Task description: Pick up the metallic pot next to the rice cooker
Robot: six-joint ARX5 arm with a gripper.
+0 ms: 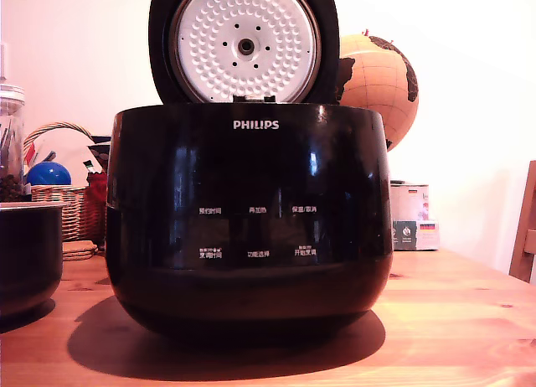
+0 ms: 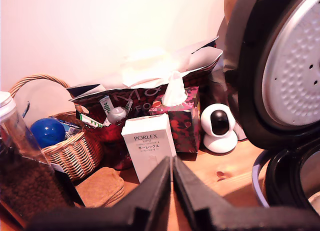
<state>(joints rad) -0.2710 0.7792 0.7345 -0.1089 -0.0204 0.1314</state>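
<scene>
The rice cooker (image 1: 249,215), glossy black and marked PHILIPS, fills the middle of the exterior view with its lid up and the white dimpled plate (image 1: 245,43) showing. The metallic pot (image 1: 28,257), dark with a thin pale rim, stands on the wooden table at the exterior view's left edge, partly cut off. Only a dark tip of the gripper shows in that view, at the top left corner. In the wrist view my gripper (image 2: 172,163) is shut with nothing between its black fingers, beside the cooker's raised lid (image 2: 280,71). I cannot make out the pot in the wrist view.
A wicker basket (image 1: 65,207) with a blue ball (image 2: 47,132) stands behind the pot, beside a glass jar (image 2: 20,171). A white PORLEX box (image 2: 149,143), tissue box (image 2: 176,118) and small white camera (image 2: 218,127) line the wall. A globe (image 1: 381,81) is behind the cooker.
</scene>
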